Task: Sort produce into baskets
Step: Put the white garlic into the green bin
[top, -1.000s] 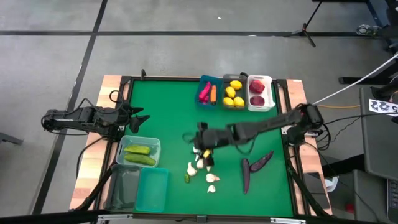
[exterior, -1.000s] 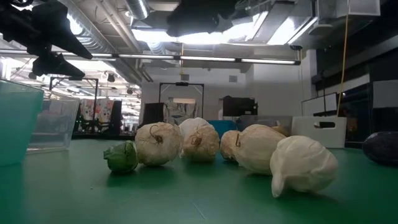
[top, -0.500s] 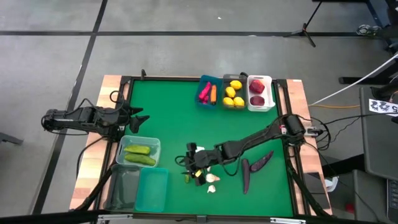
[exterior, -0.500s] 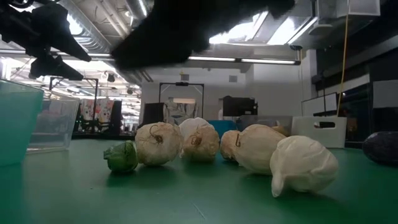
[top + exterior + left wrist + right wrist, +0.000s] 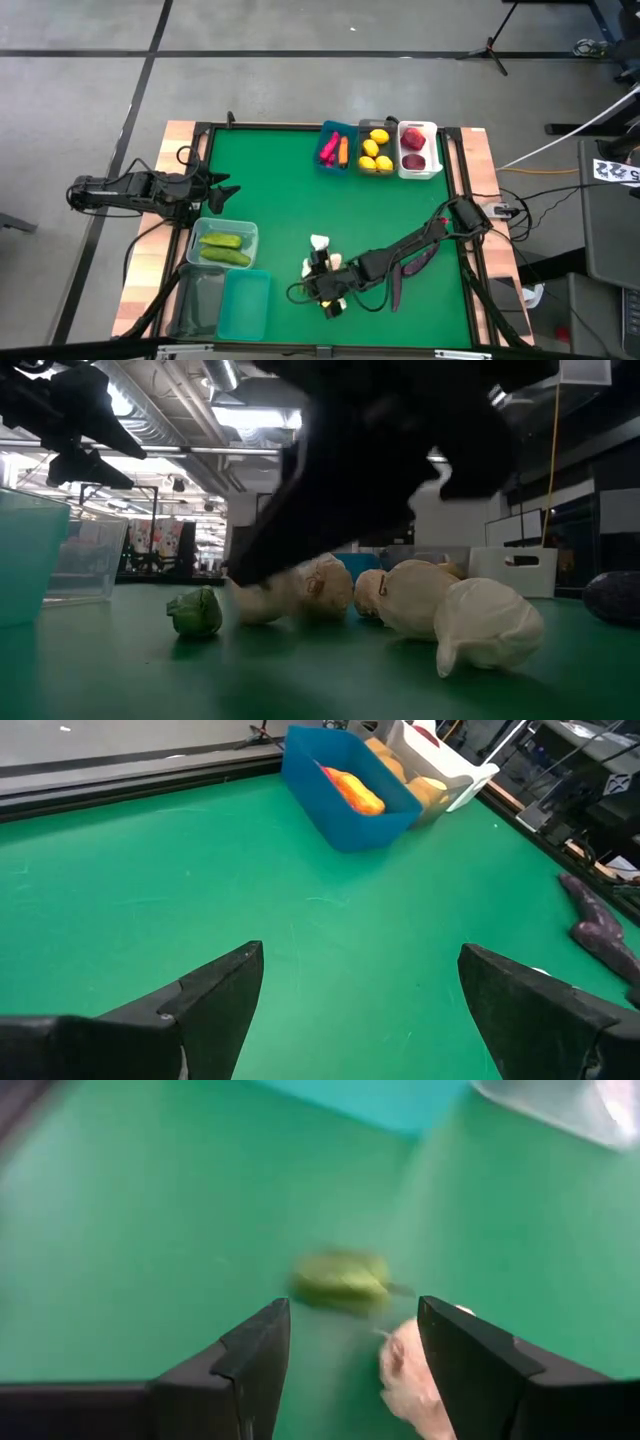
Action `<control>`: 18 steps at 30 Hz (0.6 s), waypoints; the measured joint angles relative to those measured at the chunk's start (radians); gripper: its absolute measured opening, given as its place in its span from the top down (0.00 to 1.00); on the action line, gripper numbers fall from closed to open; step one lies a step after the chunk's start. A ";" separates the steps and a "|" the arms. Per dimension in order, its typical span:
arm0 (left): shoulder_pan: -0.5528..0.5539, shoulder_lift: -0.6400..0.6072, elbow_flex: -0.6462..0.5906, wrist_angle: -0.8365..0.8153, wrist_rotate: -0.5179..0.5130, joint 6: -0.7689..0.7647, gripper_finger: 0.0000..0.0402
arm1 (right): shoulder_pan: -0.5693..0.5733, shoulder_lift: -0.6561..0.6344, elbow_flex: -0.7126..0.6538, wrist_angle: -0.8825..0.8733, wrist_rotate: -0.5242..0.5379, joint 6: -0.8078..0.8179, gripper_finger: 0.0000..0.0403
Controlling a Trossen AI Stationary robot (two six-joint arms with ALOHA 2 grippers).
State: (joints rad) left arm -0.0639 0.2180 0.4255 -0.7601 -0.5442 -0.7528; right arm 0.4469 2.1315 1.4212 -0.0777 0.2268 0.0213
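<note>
The right gripper (image 5: pixel 312 288) sits low among the garlic bulbs (image 5: pixel 470 622) at the lower middle of the table, fingers parted and pinching nothing, with a small green piece (image 5: pixel 342 1278) just ahead. The left gripper (image 5: pixel 222 193), spread wide, waits at the left edge above the cucumber bin (image 5: pixel 247 233).

Both arms are black and slim-jointed, trailing thin black cables, each ending in two flat, wedge-shaped matte-black fingers (image 5: pixel 215 995).
</note>
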 joint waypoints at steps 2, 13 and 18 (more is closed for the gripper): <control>0.000 0.000 0.000 0.000 0.000 0.000 0.18 | -0.005 0.000 0.000 -0.050 0.033 0.016 0.45; 0.000 0.000 0.000 0.000 0.000 0.000 0.18 | -0.077 0.000 0.000 -0.097 0.028 0.053 0.45; 0.000 0.000 0.000 0.000 0.000 0.000 0.18 | -0.091 -0.018 0.032 -0.100 0.049 -0.002 0.45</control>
State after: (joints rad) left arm -0.0636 0.2176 0.4255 -0.7597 -0.5446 -0.7525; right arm 0.3556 2.1133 1.4534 -0.1778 0.2753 0.0189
